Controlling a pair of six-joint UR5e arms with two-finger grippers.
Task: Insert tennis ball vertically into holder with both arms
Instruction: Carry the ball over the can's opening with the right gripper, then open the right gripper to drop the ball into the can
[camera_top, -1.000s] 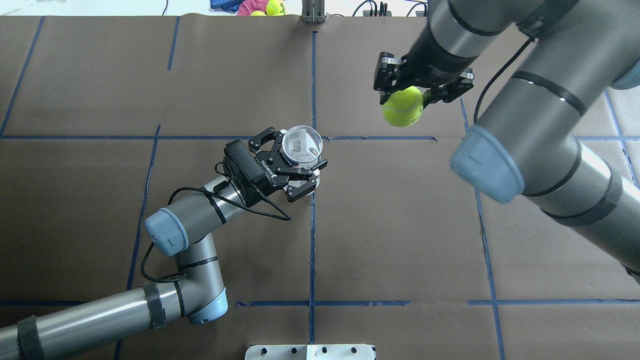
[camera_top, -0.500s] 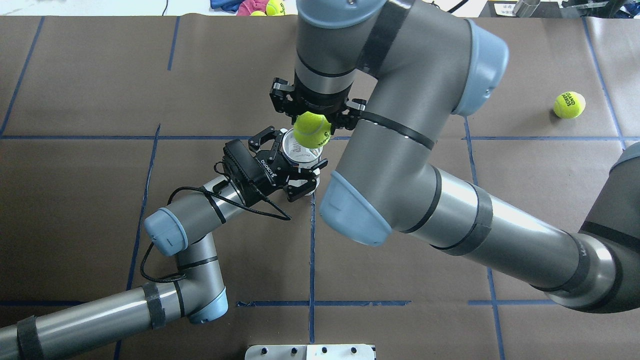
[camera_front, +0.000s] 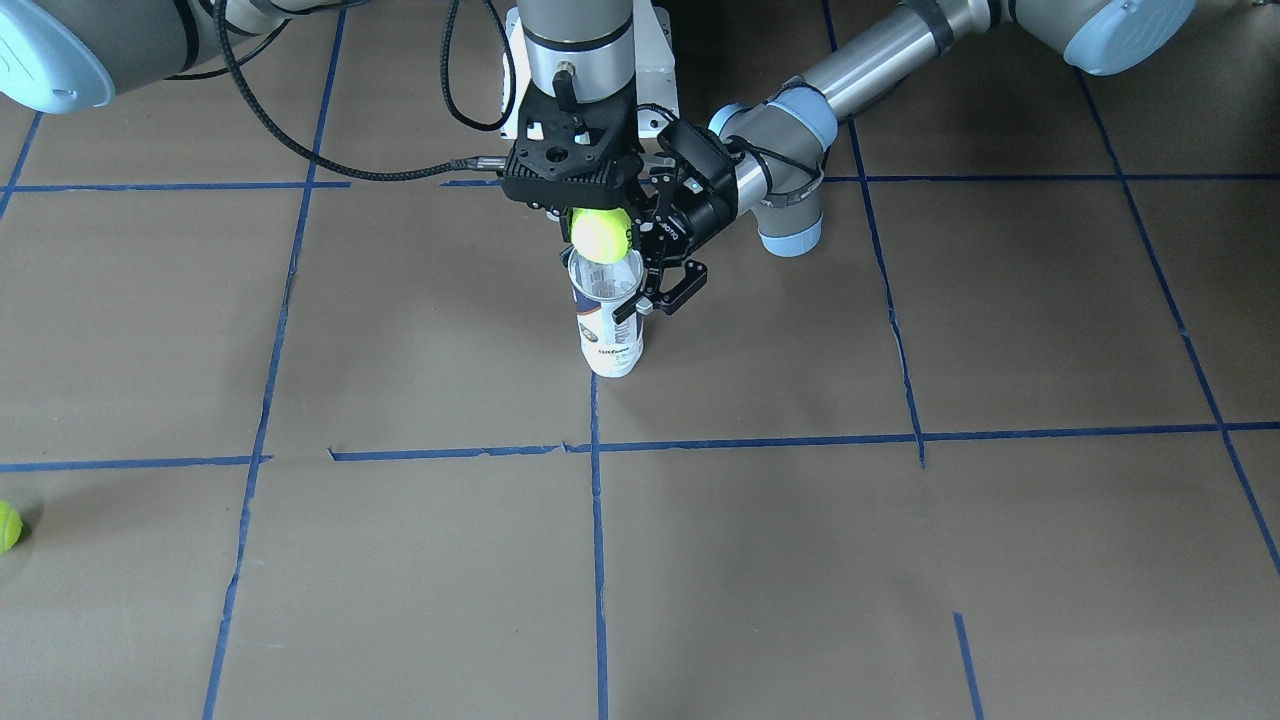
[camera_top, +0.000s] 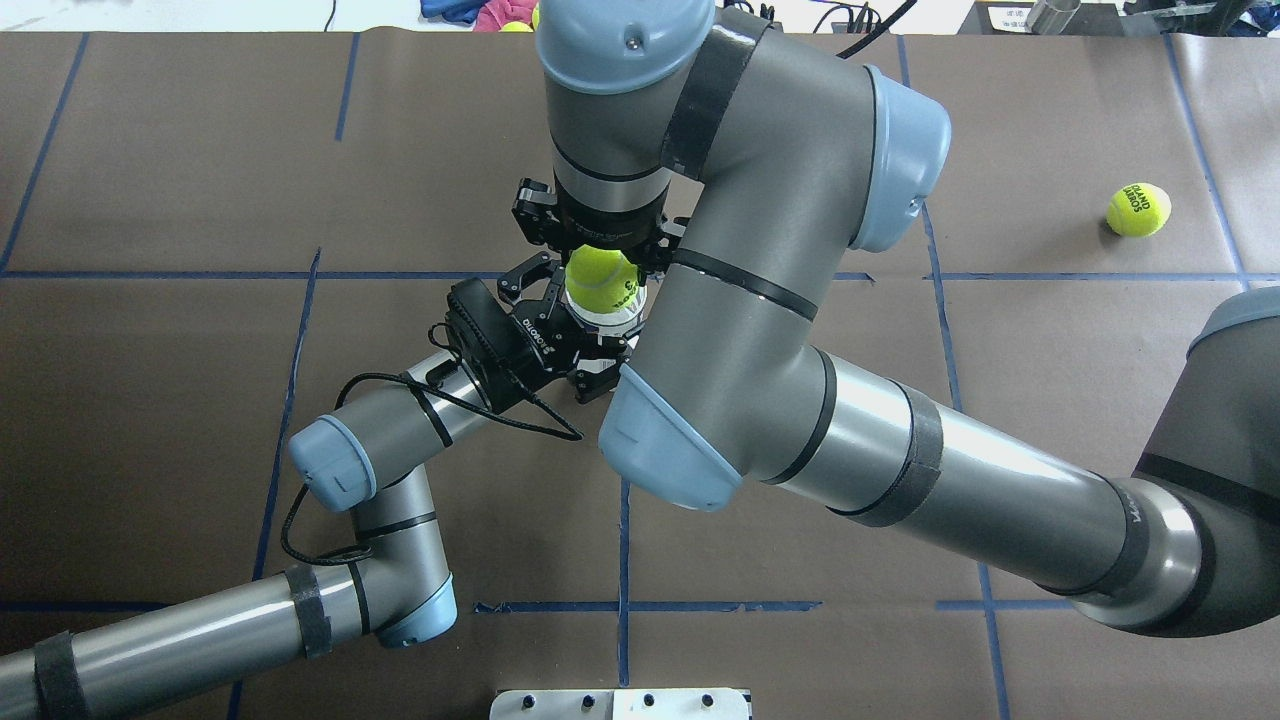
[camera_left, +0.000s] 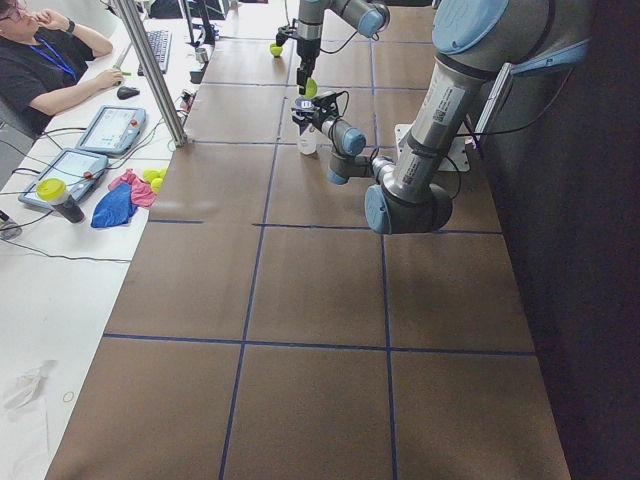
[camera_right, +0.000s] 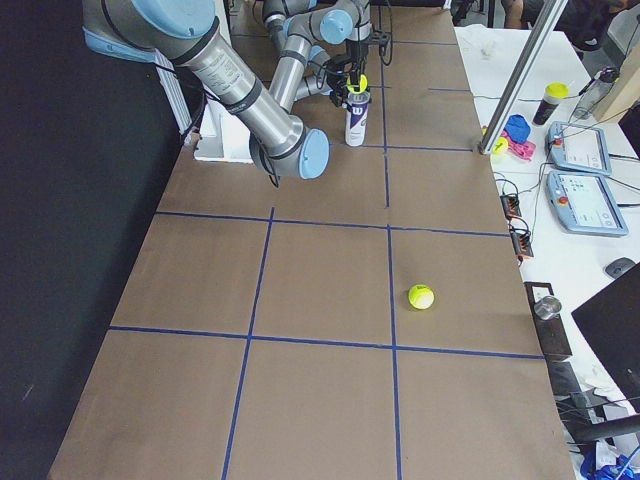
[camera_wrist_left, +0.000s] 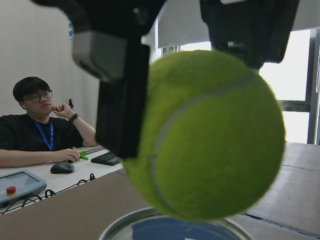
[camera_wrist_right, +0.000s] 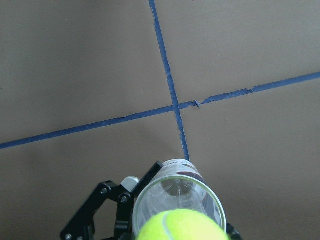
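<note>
Two arms meet near the middle of the counter (camera_top: 150, 400), which is covered in brown paper crossed by blue tape lines. The left arm (camera_top: 200, 630) reaches in low from the side. Its tool (camera_front: 652, 268) straddles the can (camera_front: 608, 335) at the upper part, one finger on either side of the wall. The can stands upright on the counter just beside a crossing of tape lines, mouth facing up. Its label is white with a navy patch, and the upper wall is clear.

The right arm (camera_top: 950, 480) arches over from above, wrist pointing straight down. Its tool (camera_top: 598, 258) pinches the ball (camera_front: 600, 236) between both fingers. The yellow-green ball hangs directly over the mouth of the can, level with the rim; whether it touches the rim cannot be told. In the right wrist view the ball sits at the bottom edge, and the clear inside of the can shows just beyond it.

A second ball (camera_top: 1138, 209), printed with black letters, lies on the counter well apart from the can, on the robot's right side. A person (camera_left: 45, 55) sits at a white desk (camera_left: 60, 300) along the counter's far edge, one hand raised, with a keyboard (camera_wrist_left: 106, 158), a mouse (camera_wrist_left: 62, 168) and a control tablet (camera_left: 108, 128) nearby.
</note>
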